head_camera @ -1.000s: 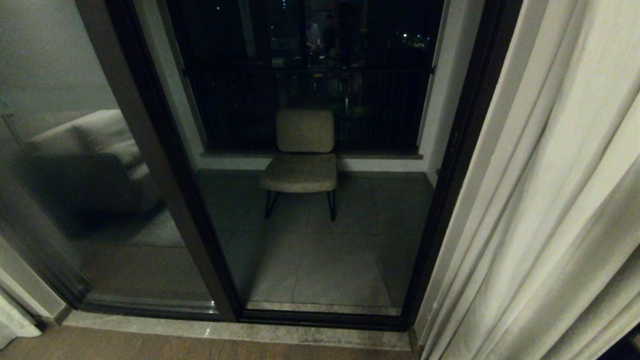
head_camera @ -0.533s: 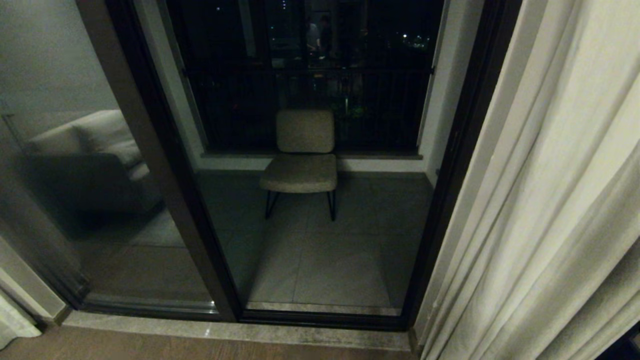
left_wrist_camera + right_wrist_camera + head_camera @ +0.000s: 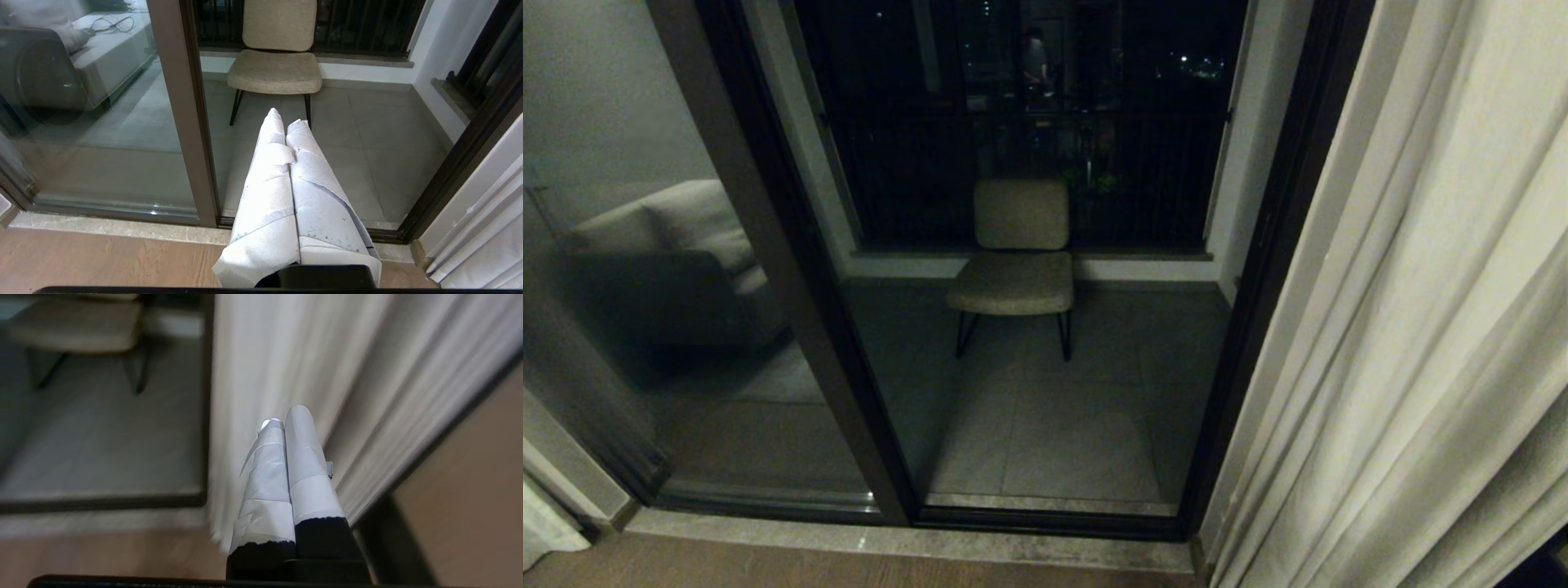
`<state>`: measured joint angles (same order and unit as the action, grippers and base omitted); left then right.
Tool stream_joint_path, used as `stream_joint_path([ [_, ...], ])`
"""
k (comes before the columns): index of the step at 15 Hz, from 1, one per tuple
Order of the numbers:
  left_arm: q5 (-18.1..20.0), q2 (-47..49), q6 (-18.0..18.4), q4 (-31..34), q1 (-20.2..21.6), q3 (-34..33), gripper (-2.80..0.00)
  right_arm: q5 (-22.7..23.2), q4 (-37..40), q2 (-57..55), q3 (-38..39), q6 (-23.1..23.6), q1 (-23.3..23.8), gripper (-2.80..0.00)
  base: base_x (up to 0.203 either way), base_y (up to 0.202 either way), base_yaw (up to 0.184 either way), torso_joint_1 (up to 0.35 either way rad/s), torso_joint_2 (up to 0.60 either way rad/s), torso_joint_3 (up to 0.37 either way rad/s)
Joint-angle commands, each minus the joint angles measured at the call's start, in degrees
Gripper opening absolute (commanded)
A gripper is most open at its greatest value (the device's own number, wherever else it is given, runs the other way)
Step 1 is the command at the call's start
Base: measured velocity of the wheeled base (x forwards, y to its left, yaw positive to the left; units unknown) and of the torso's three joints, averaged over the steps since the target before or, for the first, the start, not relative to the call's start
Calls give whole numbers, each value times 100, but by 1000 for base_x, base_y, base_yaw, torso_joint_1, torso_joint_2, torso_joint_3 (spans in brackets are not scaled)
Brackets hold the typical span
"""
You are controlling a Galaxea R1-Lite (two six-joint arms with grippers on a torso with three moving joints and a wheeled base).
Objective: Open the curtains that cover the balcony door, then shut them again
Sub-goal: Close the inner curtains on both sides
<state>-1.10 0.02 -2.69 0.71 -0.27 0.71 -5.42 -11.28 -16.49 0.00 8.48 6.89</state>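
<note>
Curtains cut off left and right, chair dim

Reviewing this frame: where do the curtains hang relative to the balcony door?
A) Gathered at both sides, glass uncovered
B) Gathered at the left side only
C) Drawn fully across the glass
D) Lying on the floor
A: the curtains hang bunched on both sides of the balcony door, whose glass shows the chair outside.
</note>
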Motion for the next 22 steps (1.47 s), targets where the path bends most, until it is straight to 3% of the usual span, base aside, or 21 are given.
stream_joint_path([
  [1, -5, -2, -3, 0, 0, 0, -280, 39, 168, 207, 0, -261, -549, -280, 0, 0, 0, 0, 0, 0],
  [7, -5, -2, -3, 0, 0, 0, -280, 413, 742, 1642, 0, -520, -702, -280, 0, 0, 0, 0, 0, 0],
  [22, -5, -2, -3, 0, 0, 0, -280, 393, 759, 1649, 0, -1094, -698, -280, 0, 0, 0, 0, 0, 0],
])
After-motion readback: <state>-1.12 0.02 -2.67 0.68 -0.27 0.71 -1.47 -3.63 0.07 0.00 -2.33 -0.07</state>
